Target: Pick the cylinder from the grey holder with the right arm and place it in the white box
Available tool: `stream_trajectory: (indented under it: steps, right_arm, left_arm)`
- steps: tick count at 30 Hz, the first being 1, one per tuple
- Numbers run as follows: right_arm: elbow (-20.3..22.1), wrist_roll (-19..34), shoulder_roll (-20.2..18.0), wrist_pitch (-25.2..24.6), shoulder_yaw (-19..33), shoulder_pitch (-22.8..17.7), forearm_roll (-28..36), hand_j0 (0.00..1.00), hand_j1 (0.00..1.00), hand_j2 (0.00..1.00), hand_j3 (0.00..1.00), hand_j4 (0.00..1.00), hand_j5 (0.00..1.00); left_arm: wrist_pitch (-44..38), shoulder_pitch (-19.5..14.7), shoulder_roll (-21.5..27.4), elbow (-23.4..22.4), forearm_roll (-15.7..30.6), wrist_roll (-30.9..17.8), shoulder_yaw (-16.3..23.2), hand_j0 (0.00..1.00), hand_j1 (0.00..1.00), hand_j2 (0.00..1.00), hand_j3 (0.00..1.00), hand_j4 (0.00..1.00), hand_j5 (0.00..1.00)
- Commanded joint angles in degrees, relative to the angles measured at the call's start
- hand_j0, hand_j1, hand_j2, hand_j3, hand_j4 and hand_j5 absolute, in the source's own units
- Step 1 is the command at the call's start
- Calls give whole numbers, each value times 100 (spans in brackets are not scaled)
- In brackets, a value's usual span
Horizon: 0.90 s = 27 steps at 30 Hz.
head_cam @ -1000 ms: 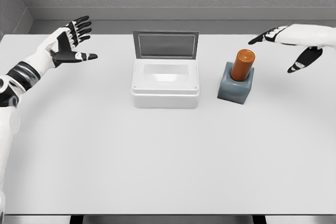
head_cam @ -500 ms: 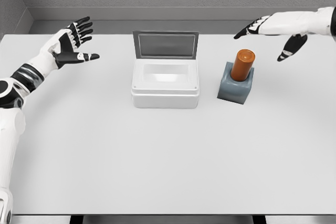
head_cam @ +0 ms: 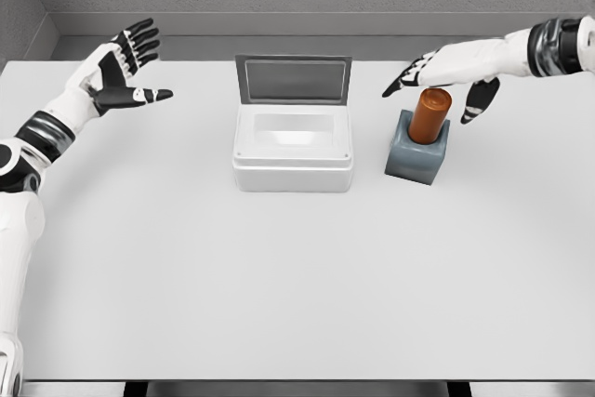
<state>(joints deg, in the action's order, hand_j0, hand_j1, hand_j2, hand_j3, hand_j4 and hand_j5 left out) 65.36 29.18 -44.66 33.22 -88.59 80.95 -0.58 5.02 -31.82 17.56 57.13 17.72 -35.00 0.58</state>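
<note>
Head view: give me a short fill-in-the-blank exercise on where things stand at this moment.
1. The orange cylinder stands upright in the grey ____.
2. The white box has its lid ____.
3. The right hand hovers open by the cylinder's ____ end.
4. The left hand is open, far to the ____ of the box.

Missing words: holder; open; top; left

The robot's left hand (head_cam: 113,70) is white on the back, with a black palm and black finger joints. Its right hand (head_cam: 444,72) looks the same. Both white arms have black-and-grey bands at the wrists.
</note>
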Motion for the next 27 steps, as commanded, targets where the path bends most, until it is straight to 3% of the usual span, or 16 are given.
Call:
stream_trajectory:
  steps: [1,5,13,27]
  right_arm:
    - [12,-18,19,0,-97,0,5,98,98,98,98,98,98]
    - [20,-9,19,26,-168,-9,5,90,90,90,90,90,90]
    - [20,0,27,35,-176,-9,-4,79,79,79,79,79,79]
    - [38,44,27,167,-176,-9,-4,69,69,69,69,69,69]
  left_arm:
    - [166,0,2,-52,30,0,4,100,100,100,100,100,100]
    - [158,-79,-148,-430,38,0,21,100,100,100,100,100,100]
    - [158,-88,-262,-430,30,0,214,100,100,100,100,100,100]
    - [149,-123,-245,-448,30,0,153,100,100,100,100,100,100]
